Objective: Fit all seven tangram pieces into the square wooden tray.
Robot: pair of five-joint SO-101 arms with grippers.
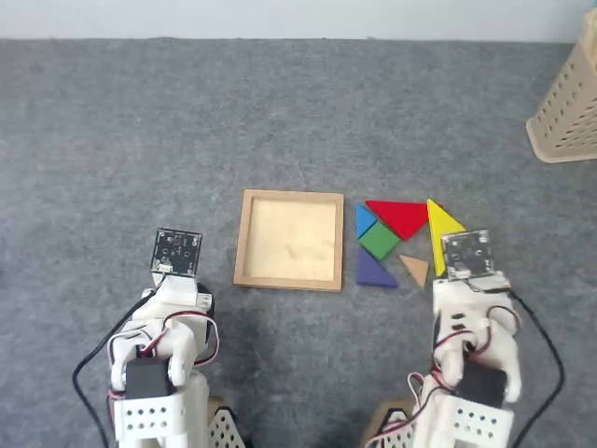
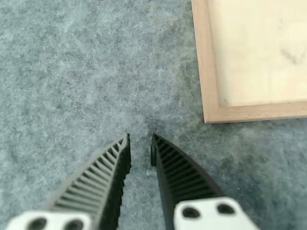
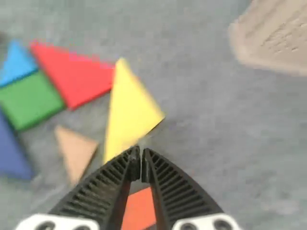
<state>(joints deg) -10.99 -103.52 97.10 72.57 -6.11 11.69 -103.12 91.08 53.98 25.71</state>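
With the wooden tray (image 1: 240,239) empty and the tangram pieces (image 1: 379,240) lying just beside it, my right gripper (image 3: 141,152), closed on nothing above the yellow triangle (image 3: 128,110), must open first; my left gripper (image 2: 140,139), barely apart, holds nothing too.

The high camera is fixed above and looks steeply down over the counter (image 1: 140,121) from the arms' side, far enough off to take in both arms, the tray (image 1: 241,238) and the basket (image 1: 569,103) at the far right. The left wrist camera sits close over the counter, sighting forward and down along the left pincer (image 2: 140,139), and shares one tray corner with the high view. The right wrist camera sights likewise along the right pincer (image 3: 142,152) from near, sharing the yellow triangle (image 3: 127,110), its neighbouring pieces and the basket with the high view.
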